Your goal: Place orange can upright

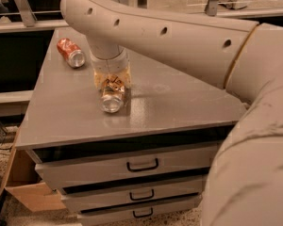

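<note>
The gripper point(112, 83) points straight down over the left-middle part of the counter point(184, 105), and its two pale fingers point(98, 77) are closing around the sides of the orange can point(112, 100), at its rear half, not yet grasping it. The can lies on its side, not upright, with one silver end turned toward the front edge of the counter and its tan, mottled body running back between the fingers. It sits low against the grey surface, and a faint reflection shows just beside it; it rests on the counter. Above the gripper, a short round wrist joins the thick, pale arm point(170, 34), which sweeps in from the right and fills much of the upper and right side of the view. Behind and to the left of the gripper, well apart from it, a red-orange can point(70, 52) also lies on its side near the counter's back left corner. Under the counter's front edge sit three drawers, each with a dark handle point(142, 165). At the lower left, on the floor beside the drawers, is a cardboard box point(30, 196).
</note>
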`<move>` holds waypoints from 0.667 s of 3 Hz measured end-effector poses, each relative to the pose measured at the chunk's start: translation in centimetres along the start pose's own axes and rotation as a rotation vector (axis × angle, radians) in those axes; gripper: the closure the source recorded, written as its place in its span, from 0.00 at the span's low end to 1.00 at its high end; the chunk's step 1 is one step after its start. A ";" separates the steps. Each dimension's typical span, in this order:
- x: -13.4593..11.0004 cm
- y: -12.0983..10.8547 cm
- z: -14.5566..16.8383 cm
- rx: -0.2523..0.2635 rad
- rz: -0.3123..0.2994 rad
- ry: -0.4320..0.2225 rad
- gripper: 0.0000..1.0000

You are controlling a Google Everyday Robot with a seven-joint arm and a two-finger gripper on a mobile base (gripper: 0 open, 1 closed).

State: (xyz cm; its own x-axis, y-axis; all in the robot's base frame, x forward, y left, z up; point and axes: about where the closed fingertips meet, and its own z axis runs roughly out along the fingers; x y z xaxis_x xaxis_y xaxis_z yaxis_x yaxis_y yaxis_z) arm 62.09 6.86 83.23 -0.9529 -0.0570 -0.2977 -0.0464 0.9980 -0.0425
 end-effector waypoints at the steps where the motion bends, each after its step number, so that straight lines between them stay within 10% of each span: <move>1: -0.1 0.0 -0.3 0.000 0.000 0.000 0.87; 2: -2.4 0.0 -2.3 -0.001 -0.048 -0.081 1.00</move>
State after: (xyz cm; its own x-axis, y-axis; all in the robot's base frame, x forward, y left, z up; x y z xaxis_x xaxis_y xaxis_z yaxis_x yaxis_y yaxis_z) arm 63.73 7.06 86.15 -0.9224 -0.1066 -0.3711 -0.0917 0.9941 -0.0577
